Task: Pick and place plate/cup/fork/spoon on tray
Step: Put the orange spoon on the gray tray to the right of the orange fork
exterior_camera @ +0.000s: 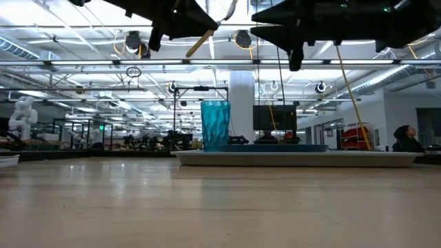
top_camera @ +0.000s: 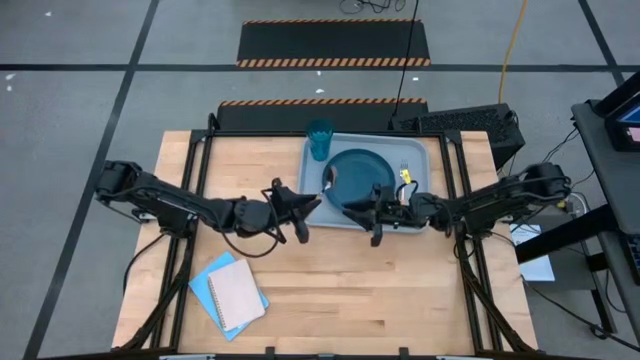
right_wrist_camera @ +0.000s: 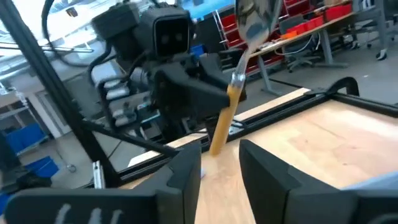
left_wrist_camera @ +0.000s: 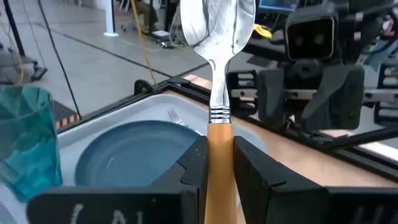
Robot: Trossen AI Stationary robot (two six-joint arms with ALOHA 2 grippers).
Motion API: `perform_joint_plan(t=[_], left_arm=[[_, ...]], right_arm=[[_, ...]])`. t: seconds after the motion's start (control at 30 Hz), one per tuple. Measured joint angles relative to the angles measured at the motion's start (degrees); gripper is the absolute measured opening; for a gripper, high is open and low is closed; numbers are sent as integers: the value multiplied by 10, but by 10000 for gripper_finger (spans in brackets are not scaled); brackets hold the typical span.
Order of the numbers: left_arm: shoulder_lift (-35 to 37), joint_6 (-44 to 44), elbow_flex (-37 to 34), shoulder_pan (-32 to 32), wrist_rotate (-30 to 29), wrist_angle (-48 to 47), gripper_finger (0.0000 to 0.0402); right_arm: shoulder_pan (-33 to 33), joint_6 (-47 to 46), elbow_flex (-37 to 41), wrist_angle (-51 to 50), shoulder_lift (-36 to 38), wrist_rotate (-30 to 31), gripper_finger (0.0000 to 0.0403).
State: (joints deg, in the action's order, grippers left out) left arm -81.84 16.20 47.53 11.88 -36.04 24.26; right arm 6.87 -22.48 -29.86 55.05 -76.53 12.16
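Orange-handled spoon clamped between left fingers.

There were one tray, one plate, one cup, one fork, one spoon, and two notebooks.

The spoon's handle end stuck out past the left gripper's fingers, below the frame edge.

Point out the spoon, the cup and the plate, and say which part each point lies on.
spoon (left_wrist_camera: 216, 28): left wrist view, on its silver bowl.
cup (top_camera: 320, 139): high view, on its teal side wall.
plate (top_camera: 355, 172): high view, on its bare dark centre.
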Motion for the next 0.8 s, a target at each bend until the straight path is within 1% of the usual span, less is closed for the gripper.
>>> perform_joint_plan(t=[0.1, 0.17, 0.3, 0.4, 0.5, 0.57, 0.8], left_arm=[[-22, -27, 9, 7, -2, 21, 62], [-32, -41, 10, 13, -4, 14, 62], [-55, -47, 22, 22, -37, 21, 62], [-77, -62, 31, 26, -42, 52, 62], [-93, -85, 30, 30, -60, 80, 62], [-94, -86, 29, 31, -78, 76, 62], [-94, -84, 30, 29, -81, 79, 62]], right_arm=[[0, 11, -24, 5, -21, 1, 119], [0, 16, -38, 6, -31, 1, 126], [0, 26, -52, 9, -42, 4, 132], [0, 41, -51, 18, -45, 29, 132], [0, 64, -51, 32, -48, 50, 132], [0, 71, -51, 43, -50, 49, 132], [-1, 78, -51, 48, -50, 46, 132]])
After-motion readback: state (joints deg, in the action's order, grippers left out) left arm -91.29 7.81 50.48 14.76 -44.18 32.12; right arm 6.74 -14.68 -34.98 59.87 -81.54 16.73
